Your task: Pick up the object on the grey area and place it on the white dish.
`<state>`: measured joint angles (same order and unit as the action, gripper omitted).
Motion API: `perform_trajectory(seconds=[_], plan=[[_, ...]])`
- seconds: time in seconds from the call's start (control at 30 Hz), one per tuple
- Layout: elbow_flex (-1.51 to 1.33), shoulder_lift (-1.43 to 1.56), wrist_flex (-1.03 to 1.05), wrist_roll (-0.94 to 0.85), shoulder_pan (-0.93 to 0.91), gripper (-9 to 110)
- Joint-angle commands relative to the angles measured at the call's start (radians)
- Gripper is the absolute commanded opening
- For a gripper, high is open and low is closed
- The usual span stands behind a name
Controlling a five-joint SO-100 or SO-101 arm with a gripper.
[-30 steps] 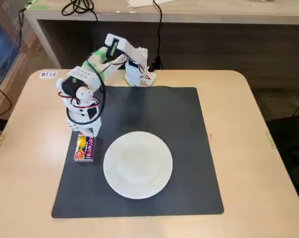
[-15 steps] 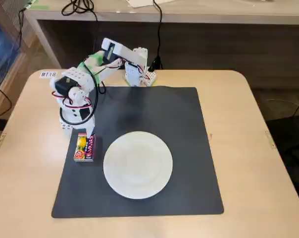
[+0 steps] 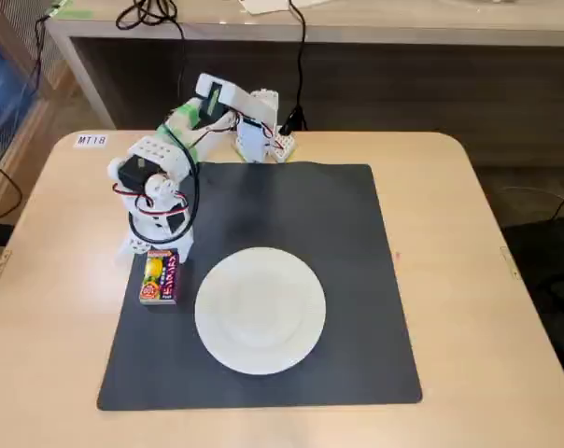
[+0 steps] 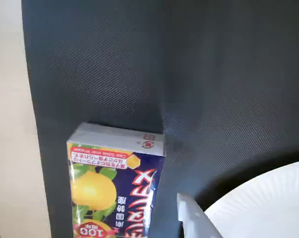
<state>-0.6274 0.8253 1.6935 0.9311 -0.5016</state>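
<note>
The object (image 3: 159,277), a small dark blue-purple box with a yellow fruit picture, lies flat near the left edge of the grey area (image 3: 338,233). My gripper (image 3: 156,248) hangs just above the box's far end, open and holding nothing. In the wrist view the box (image 4: 115,183) fills the lower left, one pale fingertip (image 4: 191,218) shows to its right, and the mat (image 4: 189,74) spreads behind. The white dish (image 3: 260,310) sits empty on the mat, right of the box, and its rim (image 4: 268,198) appears at the wrist view's lower right.
The arm's base (image 3: 260,138) stands at the table's far edge with cables running back. A label reading MT18 (image 3: 91,140) is stuck at the far left corner. Beige tabletop (image 3: 469,280) surrounds the mat, and a dark shelf unit stands behind the table.
The gripper drew back and left from the box half a second ago, then came forward over its far end again. The box and dish have not moved.
</note>
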Motion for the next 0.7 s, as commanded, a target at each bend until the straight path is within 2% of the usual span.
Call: perform_trajectory(seconds=[0.0,0.67], plan=[[-0.003,0.057,0.006,0.002,0.009,45],[0.032,-0.064,0.005,0.037,-0.003,36]])
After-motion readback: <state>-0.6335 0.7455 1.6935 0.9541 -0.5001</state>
